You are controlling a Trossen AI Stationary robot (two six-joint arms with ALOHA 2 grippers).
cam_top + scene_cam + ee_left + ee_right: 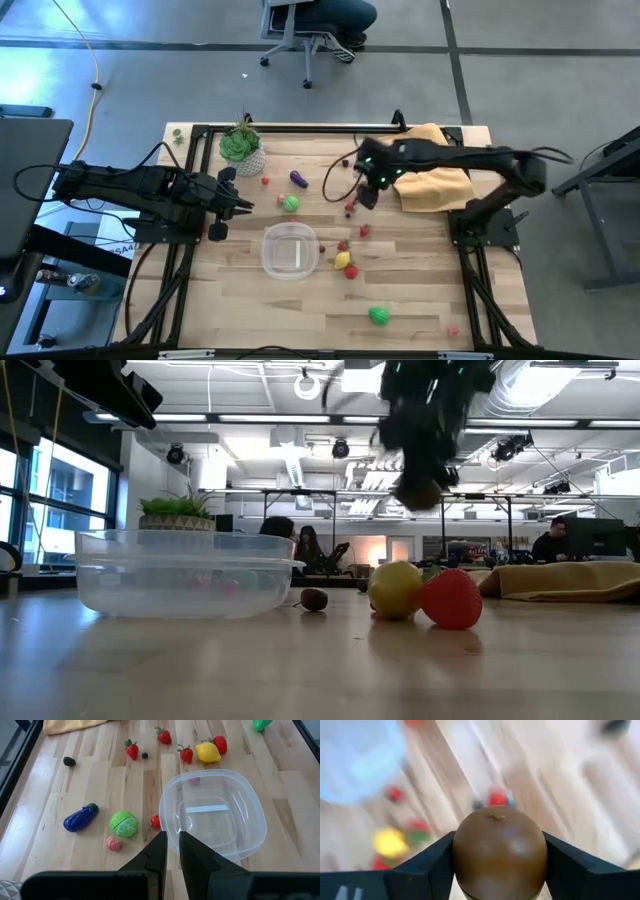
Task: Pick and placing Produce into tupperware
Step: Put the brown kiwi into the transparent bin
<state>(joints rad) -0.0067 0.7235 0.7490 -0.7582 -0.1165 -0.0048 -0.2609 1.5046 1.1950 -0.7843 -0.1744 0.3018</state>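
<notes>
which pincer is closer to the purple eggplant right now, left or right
Right. The right pincer, shut on the kiwi, hangs just to the right of the eggplant in the high view. The left pincer waits slightly farther off on the eggplant's other side, by the tupperware.

My fingers (422, 870) matt dark plastic, kiwi (499, 855) smooth with soft sheen, tupperware (215, 815) glossy clear plastic, table (75, 785) pale wood

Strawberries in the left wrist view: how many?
4 strawberries: one beside the lemon, three loose nearby. A red piece at the tupperware rim may be another.
</notes>
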